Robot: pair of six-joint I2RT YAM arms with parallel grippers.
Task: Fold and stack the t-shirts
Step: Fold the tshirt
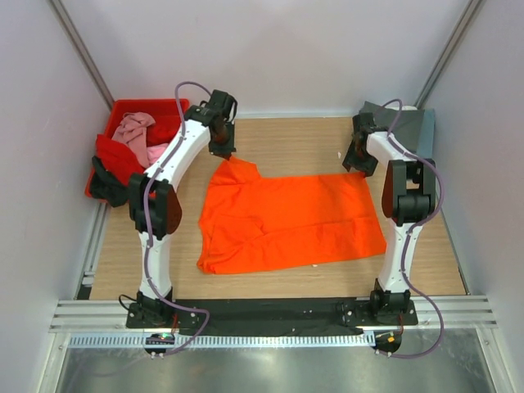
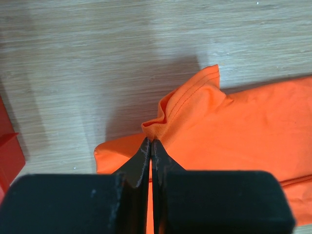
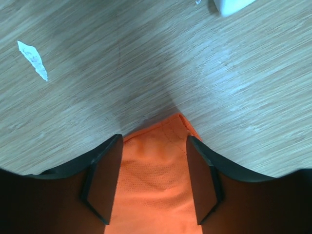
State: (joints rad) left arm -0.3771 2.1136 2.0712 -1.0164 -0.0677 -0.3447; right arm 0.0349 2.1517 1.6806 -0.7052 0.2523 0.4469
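Orange shirt (image 1: 291, 221) lying nearly flat in the middle of the bench (image 1: 286, 135), well apart from the crate (image 1: 123, 106) at far left, which holds a pink shirt (image 1: 135, 131) and a red shirt (image 1: 115, 160). Left end effector (image 2: 150, 144): jaws pressed together, pinching the far-left corner of the orange shirt, with the stitched hem puckered up just beyond the tips. Right end effector (image 3: 153, 141): jaws spread, straddling the far-right corner, with cloth lying between them but not yet nipped.

Handling, as judged: the fabric is thin, light and limp. It will sag and drape from any held point, keep no shape of its own, and drag across the wood rather than slide cleanly. It is not fragile, though a shallow pinch on a single layer may slip free. The best holds are the hemmed corners, where doubled, stitched cloth gives the jaws more to bite. The two far corners should be taken together so that the edge lifts evenly for a fold.
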